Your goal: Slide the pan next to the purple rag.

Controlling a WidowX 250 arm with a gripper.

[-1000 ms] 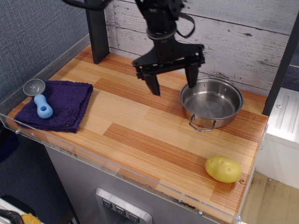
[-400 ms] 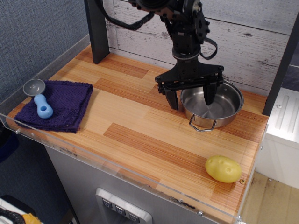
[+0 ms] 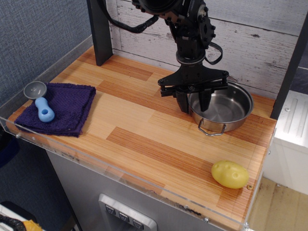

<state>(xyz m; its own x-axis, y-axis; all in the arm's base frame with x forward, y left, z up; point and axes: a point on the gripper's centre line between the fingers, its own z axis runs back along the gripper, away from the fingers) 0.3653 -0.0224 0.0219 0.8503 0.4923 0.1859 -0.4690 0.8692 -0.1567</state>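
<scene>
The shiny round pan (image 3: pixel 227 109) with two wire loop handles sits at the back right of the wooden counter (image 3: pixel 144 139). My gripper (image 3: pixel 194 102) is lowered over the pan's left rim, with one finger outside the wall and one inside the bowl. The jaws stand partly closed with a small gap still showing between them. The purple rag (image 3: pixel 70 109) lies flat at the far left, well apart from the pan.
A small grey scoop with a blue handle (image 3: pixel 44 109) lies on the rag's left part. A yellow potato (image 3: pixel 230 173) sits near the front right corner. A black post (image 3: pixel 98 33) stands at the back left. A clear plastic lip edges the counter.
My gripper moved right and down from the counter's middle onto the pan's left rim. Its jaws narrowed around the rim. The pan shifted slightly to the right.
</scene>
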